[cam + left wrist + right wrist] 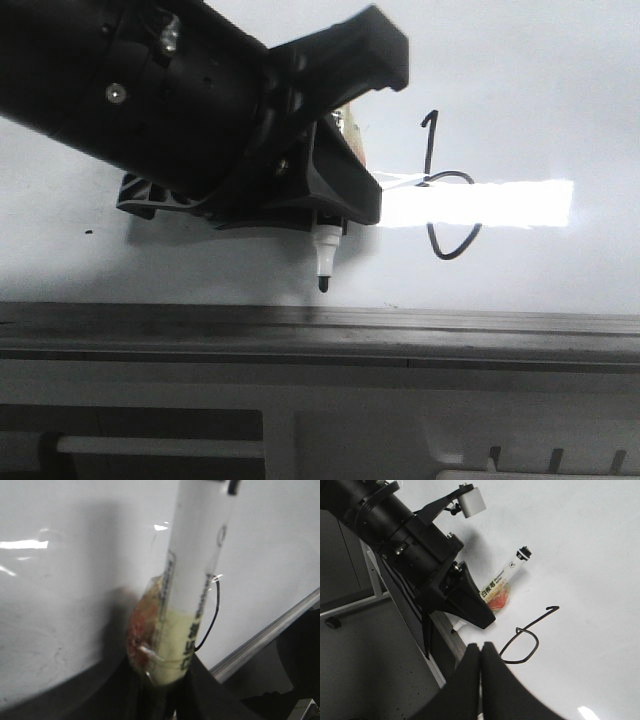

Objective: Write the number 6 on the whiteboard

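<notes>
Far left on the whiteboard (560, 90), in the front view: a small black speck (88, 233), alone on the glossy white. Next to the right, the black left arm (150, 90), slanting down from the upper left corner. At its end, the left pincer (322, 215), clenched around a white marker (325, 255); marker pointing down, dark tip bare and hanging just above the grey frame edge (320, 325) along the board's lower side. Whether tip and board touch: cannot tell. In the left wrist view, same marker (195, 580) seen lengthwise, printed label up its barrel, yellowish and reddish wrapping near the grip. Further right, well clear of the marker tip, the number 6 (445, 185): thin black line, hooked stem above, rounded loop below, crossed midway by a bright rectangular glare (480, 203). In the right wrist view, the right pincer (480, 652) with fingers pressed together on nothing, held back well away from the digit.
</notes>
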Robot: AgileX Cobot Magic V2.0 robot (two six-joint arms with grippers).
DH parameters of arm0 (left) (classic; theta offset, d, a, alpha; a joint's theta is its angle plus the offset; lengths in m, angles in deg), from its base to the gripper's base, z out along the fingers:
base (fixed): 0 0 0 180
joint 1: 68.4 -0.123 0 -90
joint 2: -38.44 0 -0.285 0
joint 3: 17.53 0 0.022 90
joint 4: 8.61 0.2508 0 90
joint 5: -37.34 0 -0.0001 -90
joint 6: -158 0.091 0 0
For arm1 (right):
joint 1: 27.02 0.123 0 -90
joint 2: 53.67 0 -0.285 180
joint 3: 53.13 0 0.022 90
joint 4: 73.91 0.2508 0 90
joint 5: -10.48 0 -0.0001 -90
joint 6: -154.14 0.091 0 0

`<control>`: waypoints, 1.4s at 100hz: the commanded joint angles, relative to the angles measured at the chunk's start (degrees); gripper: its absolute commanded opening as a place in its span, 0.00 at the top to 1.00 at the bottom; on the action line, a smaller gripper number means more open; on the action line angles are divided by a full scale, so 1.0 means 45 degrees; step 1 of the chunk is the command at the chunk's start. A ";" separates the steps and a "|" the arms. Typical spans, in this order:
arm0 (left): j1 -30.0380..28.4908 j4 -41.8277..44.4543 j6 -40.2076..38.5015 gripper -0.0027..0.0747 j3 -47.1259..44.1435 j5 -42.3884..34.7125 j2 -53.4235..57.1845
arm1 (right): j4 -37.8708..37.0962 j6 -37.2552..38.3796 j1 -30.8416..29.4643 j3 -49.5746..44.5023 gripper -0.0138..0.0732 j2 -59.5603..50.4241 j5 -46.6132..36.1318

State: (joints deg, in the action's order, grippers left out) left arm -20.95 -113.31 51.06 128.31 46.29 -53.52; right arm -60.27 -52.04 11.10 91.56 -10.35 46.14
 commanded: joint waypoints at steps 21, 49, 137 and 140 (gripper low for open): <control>-0.0338 -0.0230 -0.0084 0.96 -0.0184 -0.3505 -0.0210 | 0.0038 -0.0092 -0.0090 0.0394 0.92 -0.0011 -0.1024; -0.0338 -0.0230 -0.0084 0.69 -0.0184 -0.4007 -0.0210 | 0.0038 -0.0092 -0.0090 0.0394 0.92 -0.0011 -0.1024; -0.0311 0.0674 -0.0084 0.26 -0.0053 -0.3157 0.1009 | 0.0038 -0.0092 -0.0090 0.0394 0.91 -0.0092 -0.1118; -0.0311 0.0923 -0.0084 0.27 -0.0053 -0.2998 0.1266 | 0.0038 -0.0092 -0.0090 0.0394 0.91 -0.0163 -0.1207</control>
State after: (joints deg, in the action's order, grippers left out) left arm -20.24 -111.72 50.84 127.99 45.89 -49.81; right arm -60.27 -52.04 11.10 91.56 -10.49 45.90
